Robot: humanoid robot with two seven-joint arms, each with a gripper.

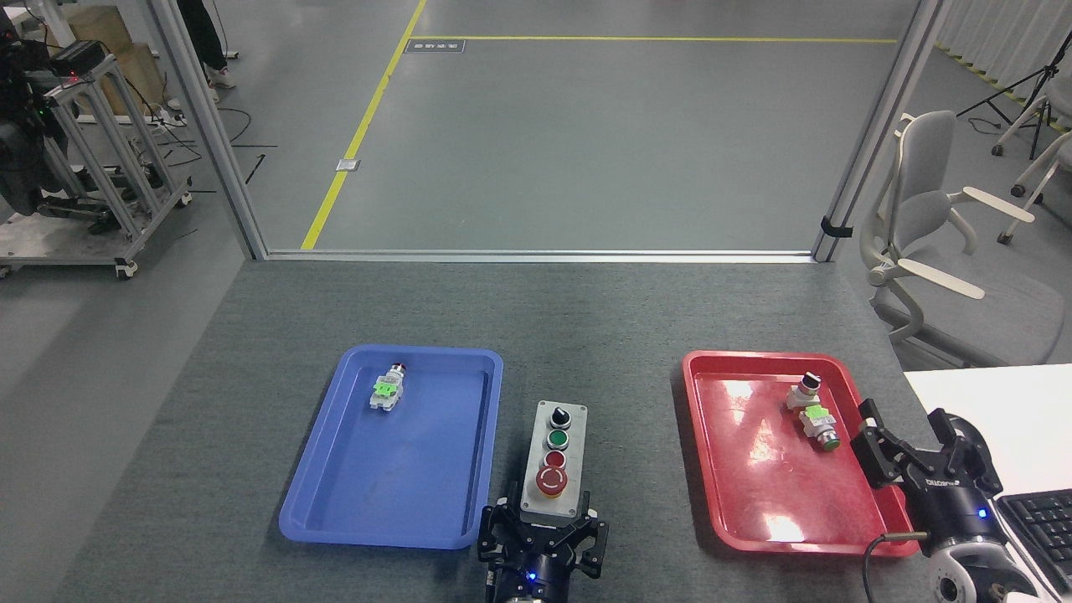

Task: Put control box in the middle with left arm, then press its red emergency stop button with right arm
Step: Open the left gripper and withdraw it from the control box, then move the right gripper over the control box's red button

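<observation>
The control box (573, 469) lies lengthwise on the dark-grey felt in the middle (624, 419), between the two trays. Its row runs from a black knob at the far end, through a green and a small red button, to the red emergency stop button (552, 480) nearest me. My left gripper (544, 529) reaches in from the bottom edge, its black claws open around the box's near end. At the right, my right gripper (904, 427) stands open over the red tray's right rim, with nothing between its fingers.
A blue tray (335, 511) left of the box holds one small switch part (387, 390). The red tray (699, 477) on the right holds two switch parts (814, 409). A white desk with a keyboard (1034, 515) borders the right arm. A chair (921, 201) stands beyond the table.
</observation>
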